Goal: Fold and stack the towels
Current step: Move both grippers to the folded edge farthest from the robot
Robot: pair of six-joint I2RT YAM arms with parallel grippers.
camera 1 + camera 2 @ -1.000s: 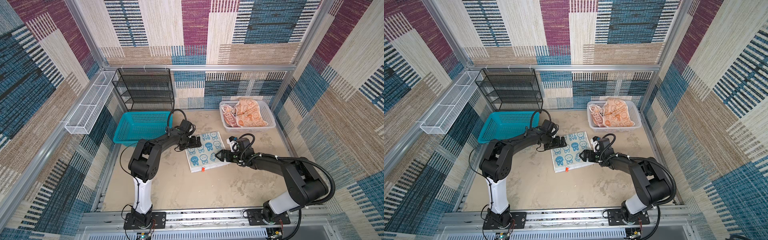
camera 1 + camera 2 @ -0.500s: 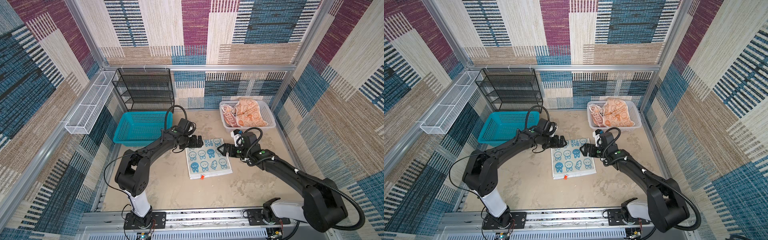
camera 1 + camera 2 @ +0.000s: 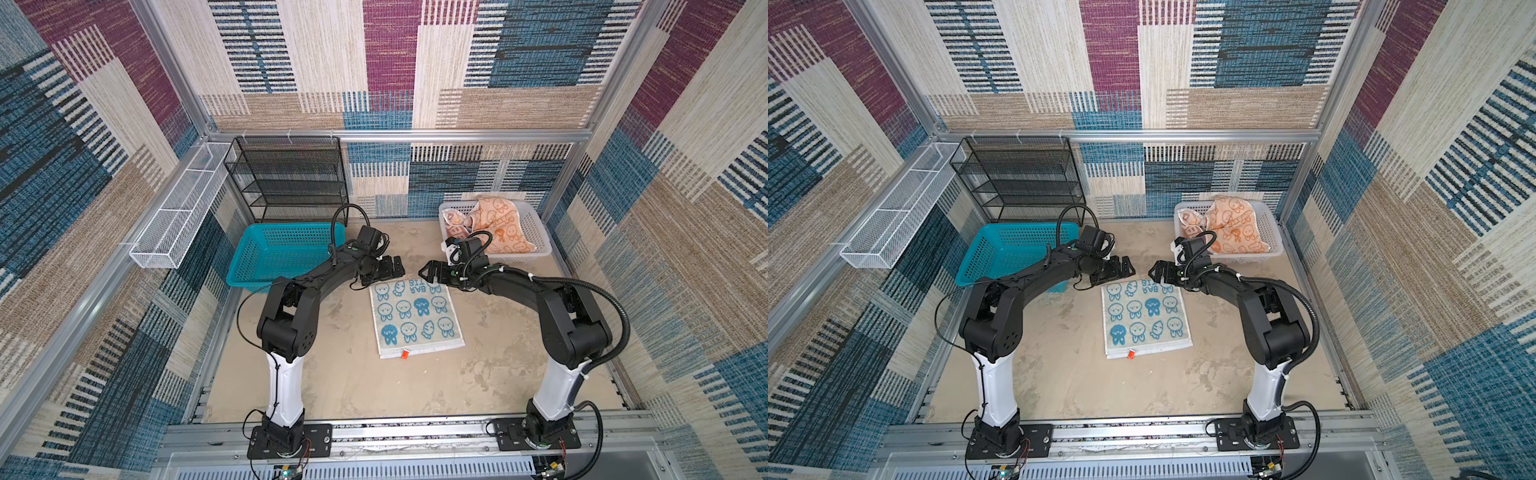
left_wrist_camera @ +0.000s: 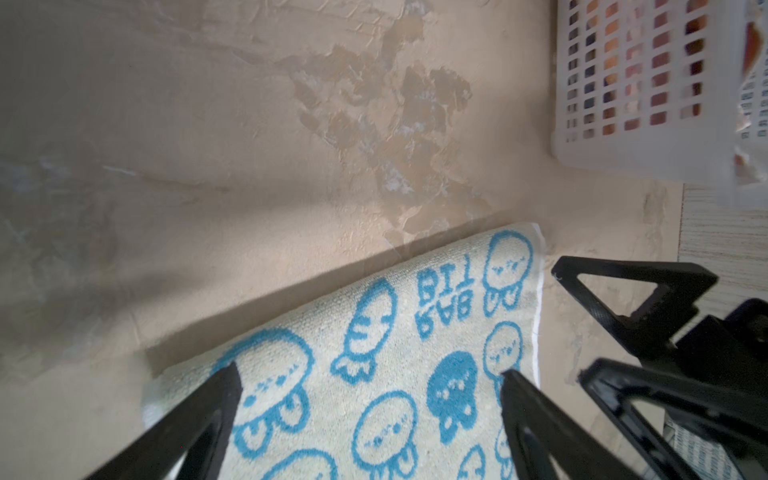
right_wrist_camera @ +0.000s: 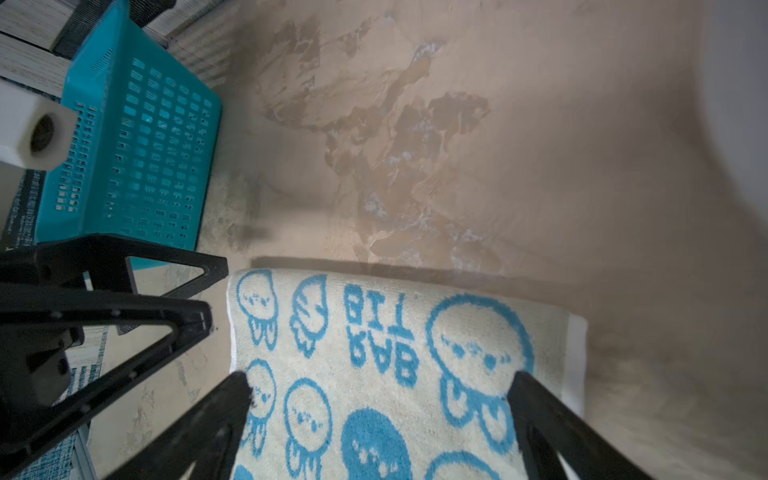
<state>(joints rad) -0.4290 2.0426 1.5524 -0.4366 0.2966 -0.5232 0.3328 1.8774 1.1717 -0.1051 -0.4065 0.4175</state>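
Note:
A pale towel with blue rabbit faces (image 3: 415,318) (image 3: 1144,318) lies flat and spread out on the table, a small red tag (image 3: 405,354) at its near edge. My left gripper (image 3: 392,268) (image 3: 1125,268) and right gripper (image 3: 428,274) (image 3: 1158,272) both hover open at its far edge, tips facing each other. Each wrist view shows the towel (image 4: 374,332) (image 5: 374,332) below open, empty jaws (image 4: 370,374) (image 5: 378,380). An orange towel (image 3: 498,226) and a crumpled whitish lettered towel (image 3: 453,222) sit in the white basket (image 3: 536,232).
A teal basket (image 3: 282,253) (image 5: 137,145) stands left of the towel, close behind my left arm. A black wire rack (image 3: 291,178) stands at the back wall. A white wire tray (image 3: 178,212) hangs on the left wall.
Both grippers, open throughout, have moved toward the towel's far edge and closer to each other. The towel now lies flatter and slightly nearer the front.

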